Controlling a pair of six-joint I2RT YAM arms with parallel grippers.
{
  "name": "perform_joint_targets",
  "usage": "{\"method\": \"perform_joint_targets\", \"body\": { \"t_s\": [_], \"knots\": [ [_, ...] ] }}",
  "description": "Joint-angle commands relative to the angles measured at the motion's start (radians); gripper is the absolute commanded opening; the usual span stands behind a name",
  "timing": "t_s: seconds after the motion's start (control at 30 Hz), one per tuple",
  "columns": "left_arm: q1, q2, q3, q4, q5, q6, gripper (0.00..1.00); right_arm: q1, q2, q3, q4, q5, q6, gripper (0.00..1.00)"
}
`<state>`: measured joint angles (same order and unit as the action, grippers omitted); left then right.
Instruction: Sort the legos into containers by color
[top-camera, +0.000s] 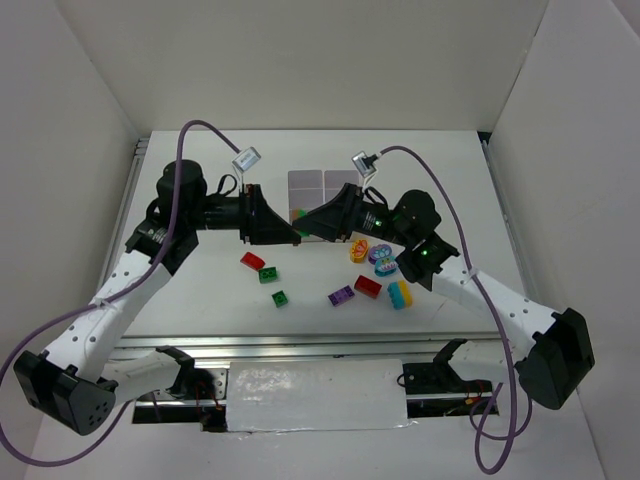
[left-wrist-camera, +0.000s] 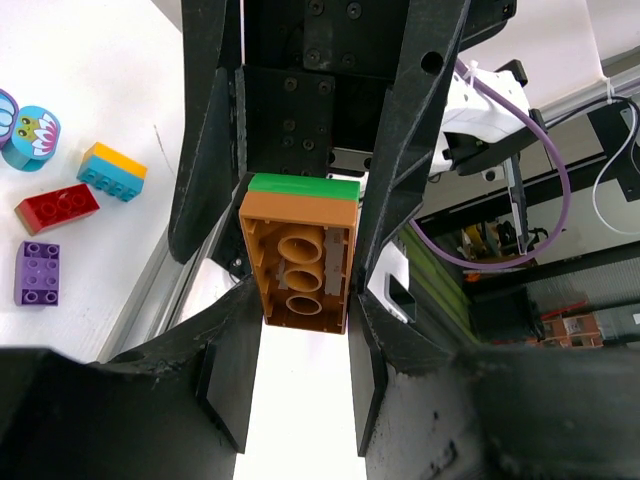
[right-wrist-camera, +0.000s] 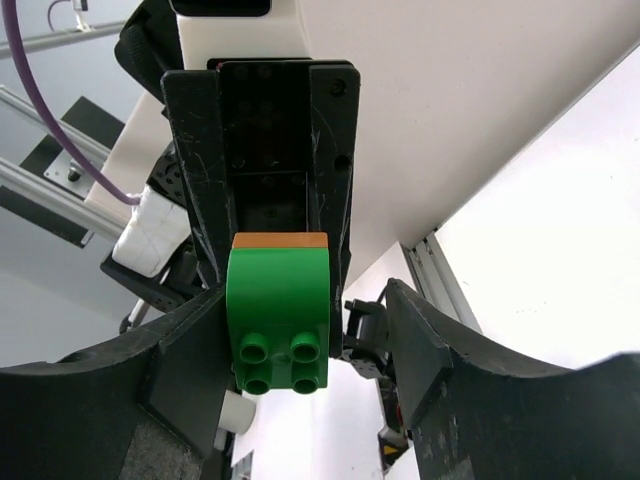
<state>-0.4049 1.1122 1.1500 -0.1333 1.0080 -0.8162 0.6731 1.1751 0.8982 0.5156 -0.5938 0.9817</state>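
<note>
Both arms meet tip to tip above the table (top-camera: 200, 300), and the reason hangs between them: a two-colour stack. The left gripper (left-wrist-camera: 305, 320) is clamped tight on the orange brick (left-wrist-camera: 300, 265), whose hollow underside faces its wrist camera. The green brick (right-wrist-camera: 280, 310) is stuck to the orange one's far end and pokes out into the right gripper (right-wrist-camera: 305, 300). That gripper's jaws stand partway apart, one finger hard by the green brick and a clear gap at the other, so it has no grip on it. The stack looks to be carried by the left alone. Judging by the task, two colours cannot share a compartment, so the pair likely needs pulling apart, one gripper on each colour. The containers (top-camera: 323, 185) sit just beyond the meeting fingertips, with two columns of compartments showing and their contents hidden. Loose legos lie on the table below and nearer than the grippers. A red brick (top-camera: 367, 286), a purple brick (top-camera: 341, 295) and a blue-and-yellow brick (top-camera: 400, 294) lie under the right arm. Another red and two small greens lie under the left. The surface is plain and pale, with a metal rail (top-camera: 300, 345) along its near edge, and bare white walls (top-camera: 300, 60) box it in on three sides.
</note>
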Motion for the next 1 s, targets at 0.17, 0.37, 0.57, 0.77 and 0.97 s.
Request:
{"method": "perform_joint_targets", "body": {
  "t_s": [0.17, 0.37, 0.57, 0.77, 0.97],
  "knots": [
    [-0.005, -0.009, 0.043, 0.046, 0.038, 0.017, 0.0, -0.069, -0.063, -0.018, -0.018, -0.069, -0.014, 0.66],
    [-0.005, -0.009, 0.031, 0.052, 0.04, 0.017, 0.0, -0.076, -0.077, -0.022, -0.035, -0.075, -0.034, 0.64],
    [-0.006, -0.003, 0.036, 0.044, 0.035, 0.023, 0.0, -0.076, -0.062, -0.021, -0.008, -0.096, -0.011, 0.55],
    [-0.005, 0.005, 0.04, 0.034, 0.029, 0.031, 0.0, -0.073, -0.029, -0.021, 0.055, -0.141, 0.035, 0.58],
    [-0.006, 0.015, 0.05, 0.031, 0.029, 0.035, 0.0, -0.072, -0.028, -0.022, 0.057, -0.13, 0.035, 0.51]
  ]
}}
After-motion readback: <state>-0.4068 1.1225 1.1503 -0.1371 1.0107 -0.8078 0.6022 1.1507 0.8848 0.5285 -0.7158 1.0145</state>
